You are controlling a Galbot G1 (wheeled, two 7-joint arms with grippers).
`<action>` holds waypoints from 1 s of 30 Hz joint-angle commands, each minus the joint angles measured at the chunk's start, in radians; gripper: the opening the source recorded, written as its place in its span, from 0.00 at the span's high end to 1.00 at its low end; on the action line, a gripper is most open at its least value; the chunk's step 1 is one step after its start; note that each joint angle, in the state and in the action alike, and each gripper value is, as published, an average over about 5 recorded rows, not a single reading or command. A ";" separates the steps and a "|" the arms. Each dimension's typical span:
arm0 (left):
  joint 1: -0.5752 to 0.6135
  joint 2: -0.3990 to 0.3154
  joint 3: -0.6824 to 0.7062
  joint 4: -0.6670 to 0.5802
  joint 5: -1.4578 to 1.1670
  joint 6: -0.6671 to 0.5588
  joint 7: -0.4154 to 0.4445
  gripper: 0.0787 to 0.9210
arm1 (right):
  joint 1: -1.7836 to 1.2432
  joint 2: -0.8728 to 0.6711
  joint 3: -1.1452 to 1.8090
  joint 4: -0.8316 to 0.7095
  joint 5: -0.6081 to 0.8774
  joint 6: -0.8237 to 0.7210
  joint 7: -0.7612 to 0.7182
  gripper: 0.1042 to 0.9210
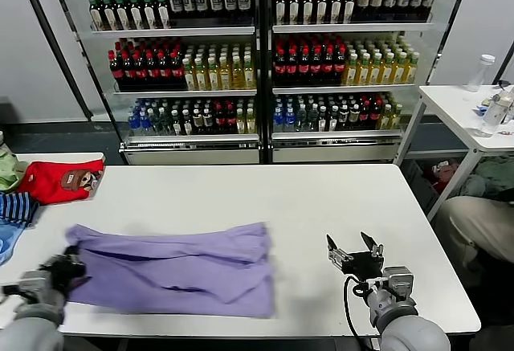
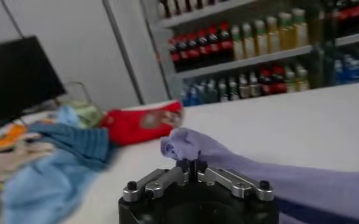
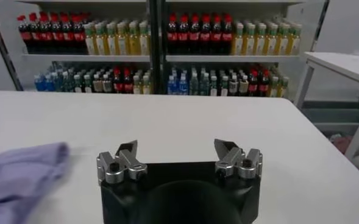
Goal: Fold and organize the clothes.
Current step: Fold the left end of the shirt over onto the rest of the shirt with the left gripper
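The lavender T-shirt (image 1: 181,269) lies folded into a wide band on the white table (image 1: 321,198), its far-left corner pinched in the left gripper (image 2: 192,165), whose fingers are closed tight on a bunched fold of the cloth. The rest of the shirt trails away from those fingers across the tabletop. Beyond the left gripper lie a red garment (image 1: 58,181) and a striped blue one (image 1: 16,206). The right gripper (image 1: 354,248) hovers over bare table to the right of the shirt, its fingers (image 3: 125,159) spread wide and holding nothing.
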 commanded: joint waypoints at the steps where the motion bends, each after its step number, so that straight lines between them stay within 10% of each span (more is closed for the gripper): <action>1: 0.008 -0.025 0.107 -0.171 -0.077 0.006 0.022 0.96 | -0.017 -0.002 0.030 0.010 -0.001 0.001 -0.002 0.12; 10: -0.052 -0.203 0.572 -0.235 0.011 0.006 0.042 0.96 | -0.050 0.004 0.050 0.023 -0.010 0.001 -0.001 0.12; 30: -0.173 -0.310 0.691 -0.067 0.124 0.005 0.047 0.96 | -0.013 0.020 0.002 -0.005 -0.034 -0.001 0.005 0.12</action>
